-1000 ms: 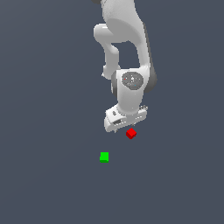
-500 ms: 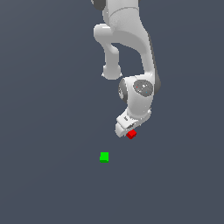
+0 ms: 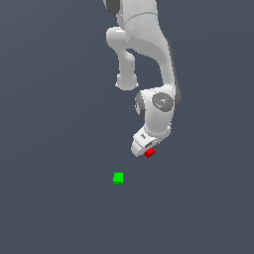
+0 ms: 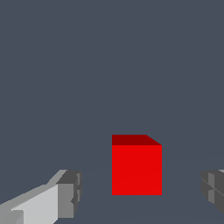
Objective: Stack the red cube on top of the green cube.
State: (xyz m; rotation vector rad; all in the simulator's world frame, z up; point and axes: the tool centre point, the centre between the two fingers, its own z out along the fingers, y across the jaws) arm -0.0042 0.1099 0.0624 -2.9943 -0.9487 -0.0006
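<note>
Up close from the wrist, the gripper (image 4: 140,192) has its fingers (image 4: 70,192) spread wide, one grey pad on each side of the red cube (image 4: 136,168), with a clear strip of grey floor (image 4: 109,65) showing between each pad and the cube's vertical edges; neither pad touches it. The cube sits square-on to the camera, its front face bright and a thin darker top face visible above it. Beyond it the floor runs on plain and unbroken. From the exterior view, the white arm (image 3: 149,59) bends down from the top of the picture and the gripper (image 3: 144,148) sits low over the red cube (image 3: 149,153), which peeks out at its lower edge. The green cube (image 3: 118,178) lies apart from the red one, lower in that view and toward the exterior view's left, standing alone with open floor (image 3: 59,149) on every side of it.
</note>
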